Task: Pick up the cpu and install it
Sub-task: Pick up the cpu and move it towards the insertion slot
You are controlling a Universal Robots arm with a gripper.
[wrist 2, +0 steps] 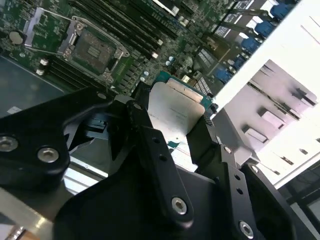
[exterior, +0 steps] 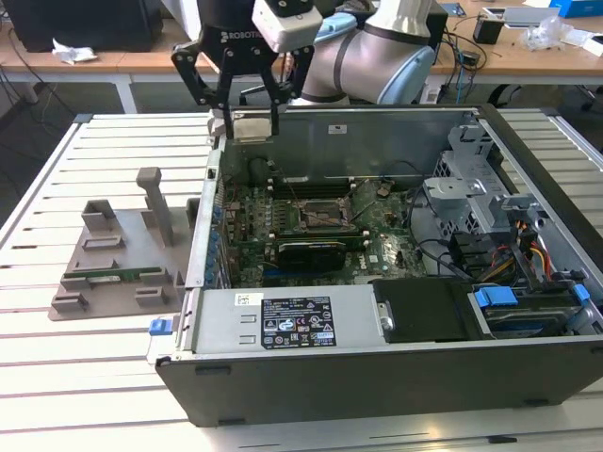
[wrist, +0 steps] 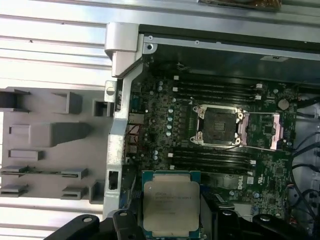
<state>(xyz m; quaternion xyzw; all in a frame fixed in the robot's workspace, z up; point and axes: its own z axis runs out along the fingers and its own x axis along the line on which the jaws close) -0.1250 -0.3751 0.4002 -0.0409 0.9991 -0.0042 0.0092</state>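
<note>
Gripper (exterior: 252, 130) fingers clamped on the cpu (wrist: 171, 204), held above the open computer case (exterior: 377, 391). Socket (wrist: 217, 125) on the board stands uncovered, well apart from the chip.

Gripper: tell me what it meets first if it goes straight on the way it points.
Likely the green motherboard, beside the black memory slots, not the open metal-framed socket. The black gripper is shut on the silvery square cpu, which would touch first. Depth is unclear.
</note>
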